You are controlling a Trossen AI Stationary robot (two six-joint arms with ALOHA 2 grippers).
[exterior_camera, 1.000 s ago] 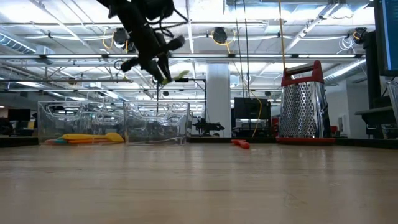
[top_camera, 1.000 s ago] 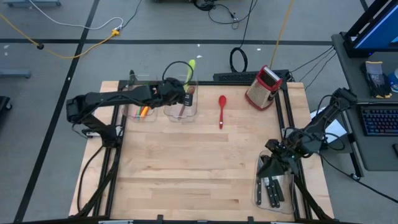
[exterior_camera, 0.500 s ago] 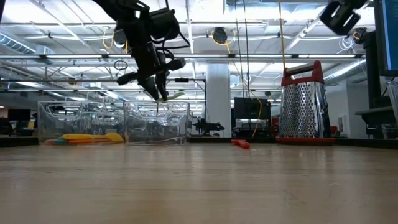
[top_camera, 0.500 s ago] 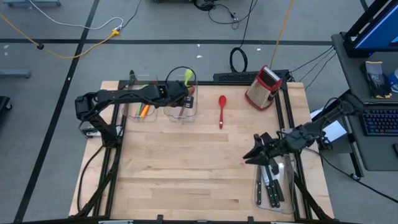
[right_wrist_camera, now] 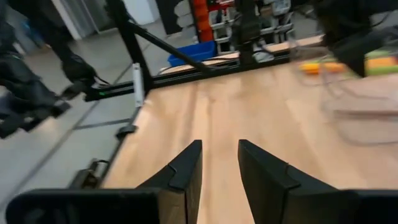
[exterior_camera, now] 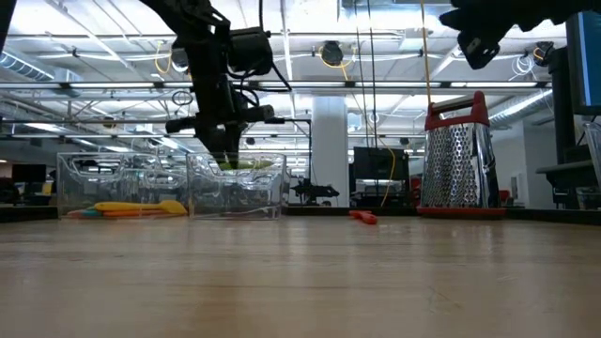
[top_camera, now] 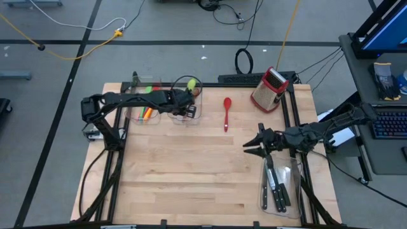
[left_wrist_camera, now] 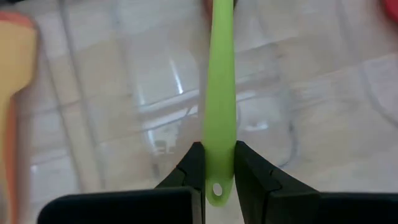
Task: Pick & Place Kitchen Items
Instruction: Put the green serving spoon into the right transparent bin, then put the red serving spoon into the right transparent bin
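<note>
High view: the left claw holds a green spoon over the middle bin; orange and yellow utensils lie in the left bin, knives in the right-hand bin, and a red spoon remains on the tabletop, long axis running front to back, bowl at the far end. The task looks largely done. The right claw hovers open and empty. Low view: the green spoon dips into the bin. Left wrist view: fingers clamp the spoon's handle end, its length pointing straight away. Right wrist view: fingers apart, nothing between.
</note>
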